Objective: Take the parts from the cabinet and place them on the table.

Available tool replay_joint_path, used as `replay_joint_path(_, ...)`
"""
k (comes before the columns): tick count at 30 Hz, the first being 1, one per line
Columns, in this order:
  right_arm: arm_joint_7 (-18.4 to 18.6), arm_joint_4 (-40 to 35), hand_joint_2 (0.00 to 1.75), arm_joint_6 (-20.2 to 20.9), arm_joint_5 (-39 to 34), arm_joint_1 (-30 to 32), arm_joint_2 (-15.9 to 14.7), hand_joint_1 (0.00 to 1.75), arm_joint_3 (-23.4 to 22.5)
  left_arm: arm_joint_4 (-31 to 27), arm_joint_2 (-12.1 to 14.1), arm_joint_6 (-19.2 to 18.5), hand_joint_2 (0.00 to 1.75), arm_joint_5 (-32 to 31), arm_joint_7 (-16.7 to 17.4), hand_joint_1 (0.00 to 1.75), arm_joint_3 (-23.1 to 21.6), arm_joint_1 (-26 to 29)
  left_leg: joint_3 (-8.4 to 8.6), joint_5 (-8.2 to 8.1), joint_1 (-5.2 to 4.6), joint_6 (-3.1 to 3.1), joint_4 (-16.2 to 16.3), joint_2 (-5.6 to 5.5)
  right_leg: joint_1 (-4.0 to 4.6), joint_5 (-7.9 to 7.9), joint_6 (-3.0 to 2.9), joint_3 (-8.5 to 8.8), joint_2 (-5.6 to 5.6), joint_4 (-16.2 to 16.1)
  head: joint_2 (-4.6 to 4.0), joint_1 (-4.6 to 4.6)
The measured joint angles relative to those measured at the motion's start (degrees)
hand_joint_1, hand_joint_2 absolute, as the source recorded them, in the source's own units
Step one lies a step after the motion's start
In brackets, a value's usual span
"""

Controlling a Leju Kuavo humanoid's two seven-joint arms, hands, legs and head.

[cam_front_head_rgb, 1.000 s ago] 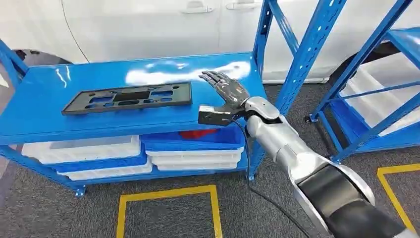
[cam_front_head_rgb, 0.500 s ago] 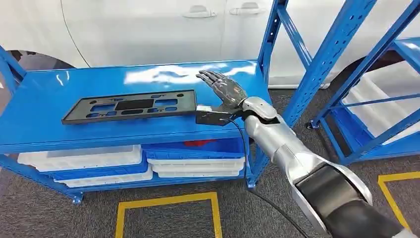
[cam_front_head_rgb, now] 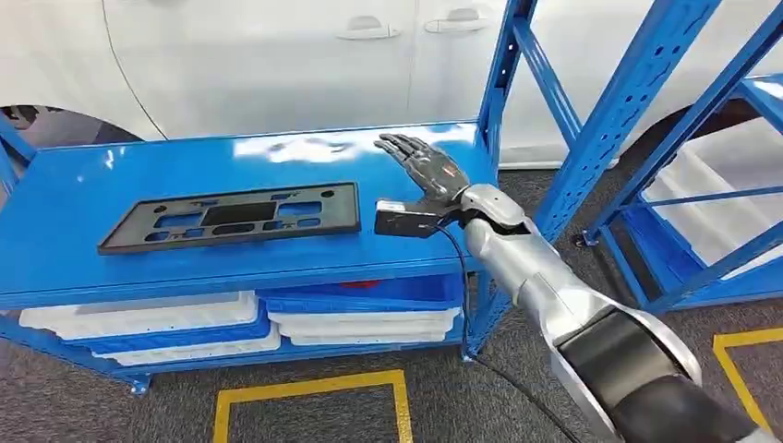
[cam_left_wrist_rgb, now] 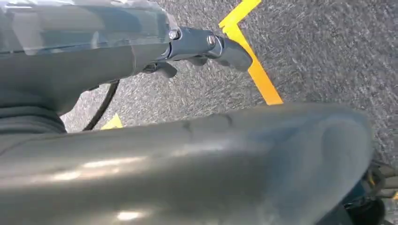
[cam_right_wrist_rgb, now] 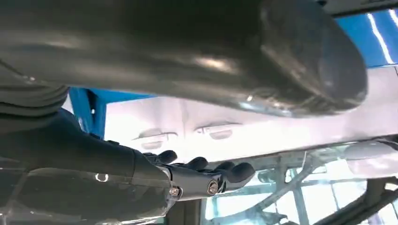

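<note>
A flat black plastic part (cam_front_head_rgb: 231, 217) with several cut-outs lies along the blue cabinet shelf (cam_front_head_rgb: 83, 185). My right hand (cam_front_head_rgb: 427, 172) hovers just past the part's right end, over the shelf's right corner, fingers spread and holding nothing. In the right wrist view the dark fingers (cam_right_wrist_rgb: 206, 174) stretch out straight toward the white car. My left hand (cam_left_wrist_rgb: 197, 150) hangs over grey carpet, its fingers (cam_left_wrist_rgb: 206, 44) extended and empty.
A white car (cam_front_head_rgb: 277, 55) stands close behind the cabinet. Blue uprights (cam_front_head_rgb: 600, 120) rise right of my arm, with a second rack (cam_front_head_rgb: 720, 212) beyond. White and blue trays (cam_front_head_rgb: 148, 318) fill the lower shelf. Yellow tape (cam_front_head_rgb: 305, 386) marks the floor.
The whole picture has shifted a little, so the camera moved. My right hand stays spread beside the part's right end. The part lies where it was.
</note>
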Motion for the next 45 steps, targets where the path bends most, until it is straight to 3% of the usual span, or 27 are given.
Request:
replay_joint_path(3,-0.1,-0.3,0.0,0.1,-0.1,0.2,0.4,0.0,0.5,0.0,0.0,-0.2,0.0,0.3,-0.4,0.0,0.0,0.0,-6.67,-4.63,0.2,-0.55,12.4,0.02,0.03,-0.66,-0.65,0.73,-0.07,0.0,0.0,-0.02)
replay_joint_path(5,0.1,-0.3,0.0,0.1,-0.1,0.8,0.5,0.0,0.9,0.0,0.0,-0.3,0.0,0.3,-0.4,0.0,0.0,0.1,-10.1,-4.03,0.27,-0.66,16.2,0.02,0.07,-1.16,-0.65,1.23,-0.31,0.0,0.0,0.0)
replay_joint_path(7,0.3,-0.4,0.0,0.1,0.1,0.9,0.8,0.0,1.0,0.0,0.0,-0.3,0.0,0.3,-0.5,0.0,0.0,0.1,-8.57,1.07,0.31,-0.46,10.3,0.22,0.03,-1.74,-0.59,1.97,-0.68,0.1,0.0,-0.02)
replay_joint_path(9,0.8,-0.7,0.0,0.1,0.2,0.9,0.9,0.0,1.1,0.0,0.0,-0.3,0.0,0.3,-0.5,0.0,0.0,0.1,-5.14,6.22,0.23,0.04,0.9,2.91,0.12,-2.54,-0.06,2.99,-1.14,0.1,0.0,0.0)
replay_joint_path(10,0.8,-0.7,0.0,0.2,0.2,0.9,0.9,0.0,1.1,0.0,0.0,-0.4,0.0,0.3,-0.6,0.0,0.0,0.1,-4.78,5.38,-0.71,0.16,0.2,3.92,0.62,-2.79,0.33,3.18,-1.36,0.2,0.0,0.0)
replay_joint_path(11,0.8,-0.7,0.0,0.2,0.2,0.8,0.9,0.0,1.1,0.0,0.0,-0.5,0.0,0.3,-0.6,0.0,0.0,0.0,-4.22,4.94,-0.39,1.12,-0.5,3.62,0.75,-2.89,0.62,2.95,-1.75,0.3,0.0,0.0)
replay_joint_path(14,0.8,-0.9,0.0,0.2,0.3,0.8,0.9,0.0,1.1,0.0,0.0,-0.5,0.0,0.3,-0.6,0.0,0.0,0.1,-4.57,5.12,-0.43,1.97,-0.6,1.76,0.8,-3.31,1.35,3.26,-3.59,0.2,0.0,0.0)
replay_joint_path(15,0.8,-1.1,0.0,0.2,0.3,0.8,0.9,0.0,1.1,0.0,0.0,-0.5,0.0,0.3,-0.6,0.0,0.0,0.2,-4.27,5.29,-0.17,2.36,-1.0,1.19,0.43,-4.12,1.83,3.25,-2.81,1.0,0.0,0.0)
replay_joint_path(17,0.8,-1.1,0.0,0.2,0.3,0.6,0.8,0.0,1.1,0.0,-0.1,-0.6,0.0,0.3,-0.6,0.0,0.0,0.0,-4.25,5.26,-0.14,2.83,-1.0,0.26,0.35,-7.85,2.1,-0.08,-0.91,7.7,0.0,0.0)
replay_joint_path(19,0.9,-1.1,0.0,0.2,0.3,0.9,0.8,0.0,1.1,0.0,-0.1,-0.7,0.0,0.3,-0.6,0.0,0.0,0.0,-4.24,5.18,-0.28,3.0,-0.9,-0.85,0.37,-10.88,2.27,-4.88,-0.61,16.4,0.0,0.0)
replay_joint_path(20,1.0,-1.1,0.0,0.2,0.3,1.2,0.8,0.0,1.1,0.0,-0.1,-0.7,0.0,0.3,-0.6,0.0,0.0,0.0,-4.2,5.14,-0.33,3.06,-0.9,-1.49,0.37,-10.78,2.21,-6.3,-0.57,18.4,0.0,0.0)
replay_joint_path(21,1.1,-1.1,0.0,0.2,0.3,1.3,0.8,0.0,1.2,0.0,-0.1,-0.7,0.0,0.3,-0.6,0.0,0.0,0.0,-4.11,5.13,-0.38,3.06,-0.9,-2.21,0.4,-9.33,2.03,-6.28,-0.48,17.5,0.0,0.0)
replay_joint_path(23,1.4,-1.2,0.0,0.1,0.3,1.2,0.8,0.0,1.3,0.0,-0.2,-0.7,0.0,0.3,-0.6,0.0,0.0,-0.1,-3.75,5.03,-0.64,3.01,-0.8,-3.74,0.6,-3.55,1.11,-2.82,0.5,8.8,0.0,0.0)
replay_joint_path(24,1.4,-1.3,0.0,0.1,0.3,1.2,0.7,0.0,1.3,0.0,-0.2,-0.8,0.0,0.3,-0.6,0.0,0.0,-0.1,-3.61,4.95,-0.68,2.92,-0.8,-4.32,0.63,-0.83,0.38,-0.66,2.28,3.7,0.0,0.0)
replay_joint_path(25,1.4,-1.4,0.0,0.1,0.3,1.2,0.7,0.0,1.3,0.1,-0.5,-0.8,0.0,0.3,-0.6,0.0,0.0,-0.2,-3.8,4.89,-0.63,2.79,-0.9,-4.65,0.52,-1.1,-0.36,0.46,4.76,1.5,0.0,-0.04)
replay_joint_path(27,1.6,-1.4,0.0,0.1,0.4,1.2,0.7,0.0,1.4,0.1,-0.5,-0.9,0.0,0.3,-0.6,0.0,0.0,-0.4,-4.21,4.95,-0.2,2.19,-0.8,-5.56,0.91,-0.96,-0.06,0.61,3.64,0.6,0.0,0.0)
replay_joint_path(29,1.6,-1.7,0.0,0.1,0.4,1.2,0.9,0.0,1.6,0.1,-0.5,-0.9,0.0,0.3,-0.6,0.0,0.0,-0.3,-4.16,5.01,-0.08,1.48,-1.2,-6.87,0.95,-1.06,-0.36,1.11,2.51,0.0,0.0,0.0)
replay_joint_path(30,1.7,-1.9,0.0,0.1,0.4,1.1,0.9,0.0,1.6,0.1,-0.4,-0.9,0.0,0.3,-0.6,0.0,0.0,-0.3,-4.19,4.58,-0.37,1.39,-0.8,-5.81,0.22,-0.76,-0.4,1.75,1.62,-0.9,0.0,0.0)
replay_joint_path(31,1.7,-1.9,0.0,0.0,0.4,1.1,0.9,0.0,1.6,0.1,-0.4,-0.9,0.0,0.3,-0.6,0.0,0.0,-0.3,-4.67,3.56,-0.64,0.81,0.7,-3.06,0.27,-0.79,-0.5,2.15,1.16,-1.2,0.0,-0.07)
replay_joint_path(32,1.7,-1.9,0.0,0.1,0.4,1.0,0.9,0.0,1.7,0.1,-0.4,-0.9,0.0,0.3,-0.6,0.0,0.0,-0.3,-6.4,1.51,-0.31,0.27,4.3,-1.52,0.27,-0.97,-0.88,2.37,0.46,-1.3,0.0,-0.04)
replay_joint_path(34,1.7,-1.9,0.0,0.2,0.4,1.1,0.9,0.0,1.9,0.1,-0.4,-0.9,0.0,0.3,-0.6,0.0,0.0,-0.3,-11.09,-2.14,0.31,-0.5,13.4,-0.55,0.38,-1.27,-0.91,2.54,-0.93,-1.1,0.0,-0.07)
replay_joint_path(35,1.7,-1.9,0.0,0.2,0.4,1.2,0.9,0.0,2.0,0.1,-0.4,-0.9,0.0,0.3,-0.6,0.0,0.0,-0.3,-12.58,-2.58,0.52,-0.81,16.0,-0.43,0.36,-1.4,-0.86,2.54,-1.55,-1.0,0.0,-0.07)
replay_joint_path(37,1.4,-1.9,0.0,0.4,0.4,1.2,0.9,0.0,2.1,0.1,-0.3,-0.9,0.0,0.3,-0.6,0.0,0.0,-0.3,-11.51,0.32,0.91,-1.32,13.2,-0.14,0.17,-1.91,-0.44,2.66,-2.16,-0.6,0.0,-0.07)
replay_joint_path(39,1.0,-2.0,0.0,0.5,0.1,1.2,0.9,0.0,2.1,0.1,-0.2,-0.9,0.0,0.2,-0.6,0.0,0.0,-0.3,-5.96,5.59,1.27,-1.64,2.5,0.45,-0.08,-2.66,0.14,2.94,-3.01,0.2,0.0,-0.07)
replay_joint_path(40,0.7,-2.1,0.0,0.5,-0.1,1.1,0.9,0.0,2.1,0.1,-0.3,-1.0,0.0,0.2,-0.5,0.0,0.0,-0.3,-4.66,4.51,1.07,-1.36,0.2,0.87,0.06,-2.96,0.5,2.86,-3.28,0.4,0.0,-0.07)
replay_joint_path(41,0.6,-2.1,0.0,0.6,-0.1,1.0,0.9,0.0,2.1,0.1,-0.3,-1.0,0.0,0.2,-0.5,0.0,0.0,-0.3,-4.56,4.87,0.75,-0.4,-0.2,0.54,0.32,-3.04,0.74,2.61,-3.3,0.9,0.0,-0.04)
replay_joint_path(45,-0.3,-2.6,0.0,0.8,-0.1,1.2,0.9,0.0,2.2,0.1,-0.3,-1.1,0.0,-0.2,-0.4,0.0,0.0,-0.2,-4.49,4.94,0.81,1.4,-0.4,0.28,0.16,-3.19,1.93,2.72,-3.31,0.6,0.0,-0.04)
